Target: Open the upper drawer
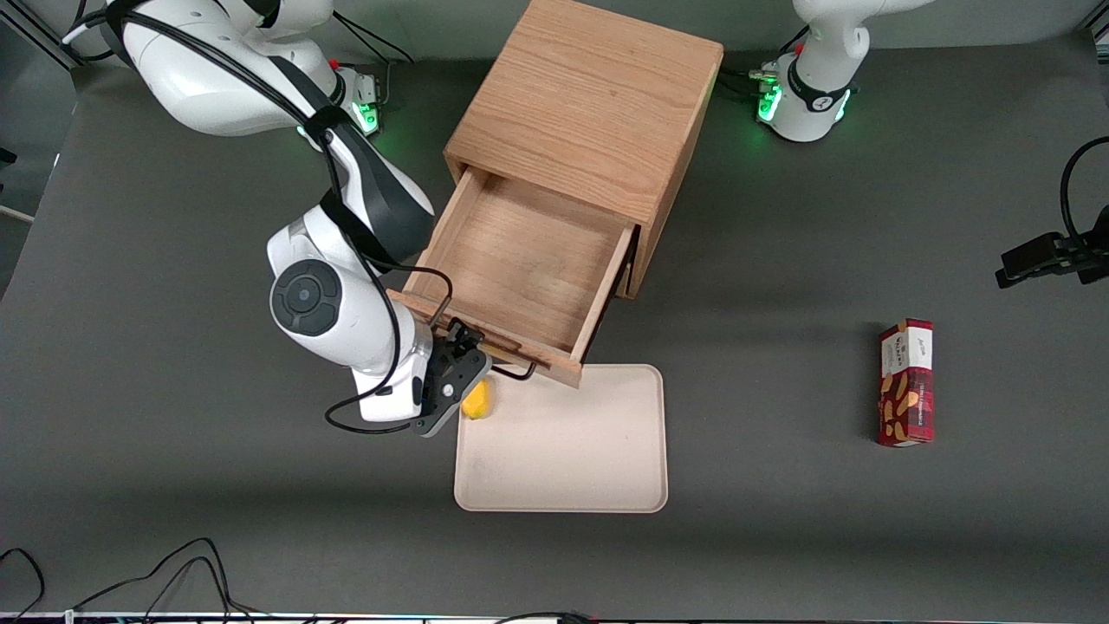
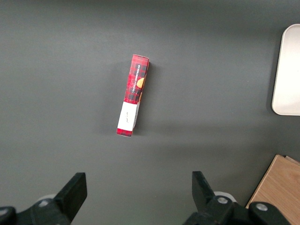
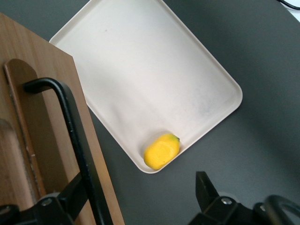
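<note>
1. Fingers (image 3: 75, 197) of the right gripper (image 1: 459, 364) stand spread apart on either side of the black bar handle (image 3: 75, 140), one finger on the drawer-front side and the other well out over the table; nothing is clamped, and whether either pad touches the bar cannot be told.
2. Taking the wooden cabinet (image 1: 589, 104) as landmark: the upper drawer (image 1: 520, 260) stands pulled far out of the cabinet's front, toward the front camera, its bare wooden bottom fully shown and nothing in it.
3. The gripper sits at the drawer's front panel, at the end of the handle toward the working arm's side of the cabinet.
4. A cream tray (image 1: 563, 442) lies on the table just in front of the drawer, nearer the camera than the cabinet; the drawer front overhangs the tray's edge. A small yellow fruit-like piece (image 3: 161, 151) rests in the tray's corner by the gripper.
5. A red snack box (image 1: 906, 381) lies well away from the cabinet, toward the parked arm's end.
6. Handling, as a judgement: the drawer looks rigid and light, sliding straight. The thin metal bar is stiff but smooth; hold it near its middle to pull evenly.
7. The opening looks essentially done.
</note>
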Controlling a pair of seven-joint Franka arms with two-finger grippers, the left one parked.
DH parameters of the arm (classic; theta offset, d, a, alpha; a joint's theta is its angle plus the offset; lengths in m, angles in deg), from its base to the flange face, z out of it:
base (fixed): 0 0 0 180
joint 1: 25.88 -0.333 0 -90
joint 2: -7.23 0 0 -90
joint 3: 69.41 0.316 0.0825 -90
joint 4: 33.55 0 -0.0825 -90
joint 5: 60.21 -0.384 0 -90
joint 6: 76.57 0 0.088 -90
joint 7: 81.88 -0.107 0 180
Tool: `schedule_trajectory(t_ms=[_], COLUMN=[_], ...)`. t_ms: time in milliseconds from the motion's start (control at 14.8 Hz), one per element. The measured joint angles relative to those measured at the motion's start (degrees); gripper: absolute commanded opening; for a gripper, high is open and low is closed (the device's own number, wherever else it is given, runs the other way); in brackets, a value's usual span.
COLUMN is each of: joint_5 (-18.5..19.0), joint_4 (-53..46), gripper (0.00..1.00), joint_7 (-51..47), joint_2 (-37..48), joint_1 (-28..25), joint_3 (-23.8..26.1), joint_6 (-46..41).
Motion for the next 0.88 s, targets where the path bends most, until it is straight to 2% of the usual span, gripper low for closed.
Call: schedule_trajectory(t_ms=[338, 878], joint_5=[0.00, -0.02], joint_4=[-0.82, -7.07], gripper=[1.00, 1.00], joint_7=[0.03, 0.03], joint_2=[-0.06, 2.01], joint_1=[0.63, 1.47], joint_3=[-0.05, 0.26], joint_6=[-0.53, -10.20])
